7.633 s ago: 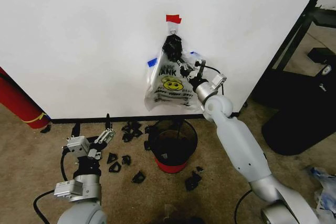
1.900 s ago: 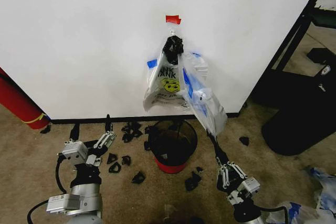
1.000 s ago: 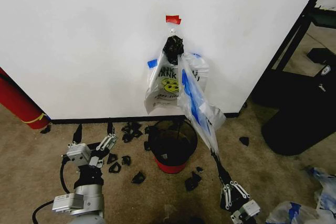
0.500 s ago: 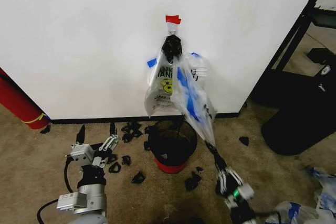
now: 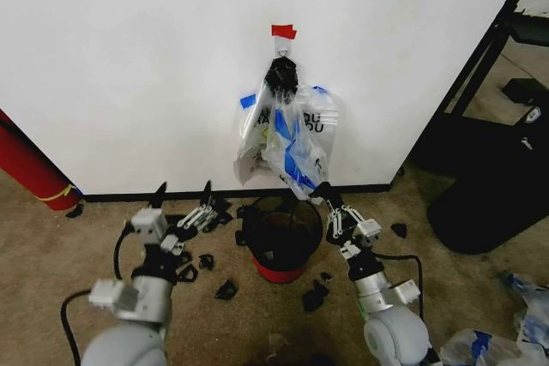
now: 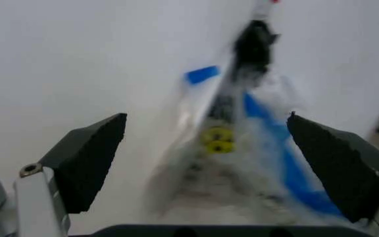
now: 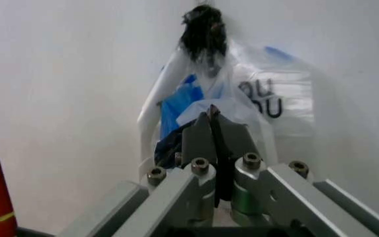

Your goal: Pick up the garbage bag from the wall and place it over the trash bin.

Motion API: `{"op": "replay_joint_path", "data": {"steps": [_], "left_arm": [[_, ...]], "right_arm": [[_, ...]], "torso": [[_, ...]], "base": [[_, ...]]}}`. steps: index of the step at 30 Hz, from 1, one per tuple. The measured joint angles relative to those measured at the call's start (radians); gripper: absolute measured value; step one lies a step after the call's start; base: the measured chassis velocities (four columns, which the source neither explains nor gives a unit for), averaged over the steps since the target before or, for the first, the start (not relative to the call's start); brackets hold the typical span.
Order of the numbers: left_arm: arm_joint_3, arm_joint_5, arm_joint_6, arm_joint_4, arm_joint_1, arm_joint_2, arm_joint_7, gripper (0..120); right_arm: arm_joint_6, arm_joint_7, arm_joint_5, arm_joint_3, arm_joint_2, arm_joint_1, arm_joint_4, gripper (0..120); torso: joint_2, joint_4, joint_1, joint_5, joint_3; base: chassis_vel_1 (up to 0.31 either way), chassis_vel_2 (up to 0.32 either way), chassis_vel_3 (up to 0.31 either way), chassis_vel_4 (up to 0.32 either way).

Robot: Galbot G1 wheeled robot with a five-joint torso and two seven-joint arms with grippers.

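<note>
Head view: right pincer (image 5: 324, 195) clamped on the garbage bag (image 5: 296, 139), stretched from the wall (image 5: 129, 57) knot above the trash bin (image 5: 283, 237); left pincer (image 5: 182, 203) spread wide well above the floor. Left wrist: fingers (image 6: 87, 158) splayed toward the bag. Right wrist: fingers (image 7: 203, 136) pinched tight on plastic.

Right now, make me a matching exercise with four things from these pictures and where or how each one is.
Things:
1. garbage bag
2. trash bin
3. left claw
4. red cylinder

States:
A. open, in the air left of the bin
B. on the carpet below the hanging bags
C. pinched at its lower end by the right claw
D. leaning against the wall at the far left

Pairs: 1-C, 2-B, 3-A, 4-D
</note>
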Motion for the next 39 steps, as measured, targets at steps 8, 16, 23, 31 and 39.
{"op": "replay_joint_path", "data": {"steps": [8, 16, 23, 31, 39], "left_arm": [[0.235, -0.466, 0.15, 0.029, -0.436, 0.166, -0.048, 93], [0.463, -0.469, 0.152, 0.273, -0.713, 0.101, -0.023, 91], [0.505, -0.498, 0.155, 0.337, -0.743, 0.054, -0.015, 74], [0.514, -0.492, 0.149, 0.408, -0.763, -0.012, -0.002, 57], [0.555, -0.475, 0.133, 0.448, -0.777, -0.042, -0.004, 32]], "right_arm": [[-0.003, 0.006, -0.007, -0.008, 0.002, 0.017, -0.028, 0], [-0.01, 0.01, 0.008, 0.025, -0.008, -0.004, -0.003, 0], [-0.008, 0.01, 0.013, 0.036, -0.01, -0.015, -0.005, 0], [-0.009, 0.012, 0.013, 0.033, -0.007, -0.009, -0.009, 0], [-0.01, 0.012, 0.016, 0.035, -0.018, -0.015, -0.009, 0]], "torso": [[0.0, 0.0005, 0.0, 0.0002, 0.0], [0.0, 0.0004, 0.0, 0.0007, 0.0], [0.0, 0.0007, 0.0, 0.0007, 0.0], [0.0, 0.0008, 0.0, 0.0008, 0.0], [0.0, 0.0006, 0.0, 0.0008, 0.0]], "base": [[0.0, 0.0, 0.0, 0.0], [0.0, 0.0, 0.0, 0.0], [0.0, 0.0, 0.0, 0.0], [0.0, 0.0, 0.0, 0.0], [0.0, 0.0, 0.0, 0.0]]}}
